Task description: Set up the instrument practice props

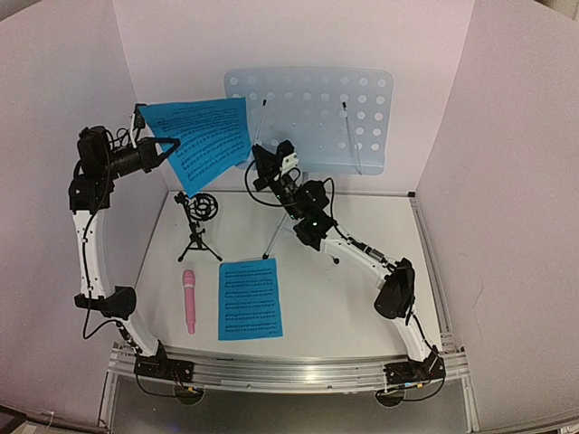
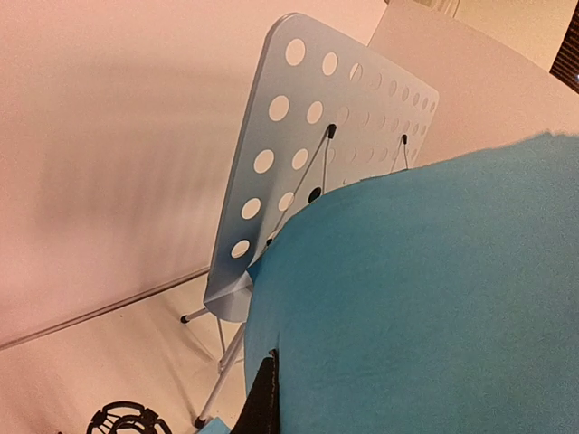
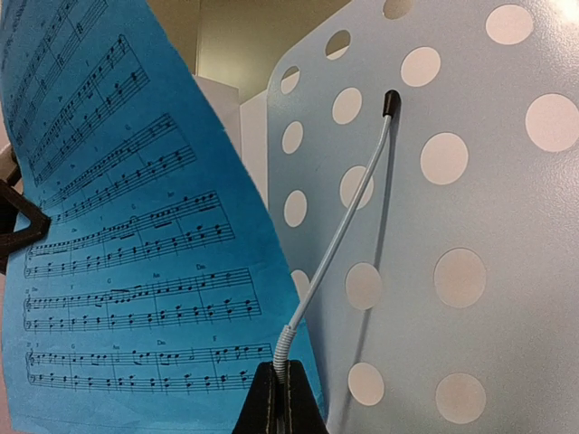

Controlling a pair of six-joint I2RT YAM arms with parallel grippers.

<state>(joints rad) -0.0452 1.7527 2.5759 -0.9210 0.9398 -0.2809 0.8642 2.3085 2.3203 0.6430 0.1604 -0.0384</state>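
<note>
Left claw: we see the left gripper [image 1: 175,143] in the upper left of the overhead view, its jaws closed on the left edge of the raised sheet music [image 1: 201,136].
Raised sheet music: it is up off the table, printed side towards the overhead camera. It hangs just left of the music stand [image 1: 317,99] and overlaps the stand's left edge.
Right claw: the right gripper [image 3: 276,398] is pressed closed at the bottom centre of its own view, right at the coiled foot of a page-holder wire [image 3: 344,226]. The wire is pinched.
Music stand: pale blue and perforated, it stands upright at the upper centre on slim tripod legs.
Flat sheet music [image 1: 251,298]: a second blue page with black staves lies on the table [image 1: 362,298], lower centre.
Pink microphone [image 1: 189,301]: it lies flat just left of that page, apart from it.
Black tripod [image 1: 199,221]: small and ring-topped, it stands upright at centre left, above the microphone in the frame.
</note>
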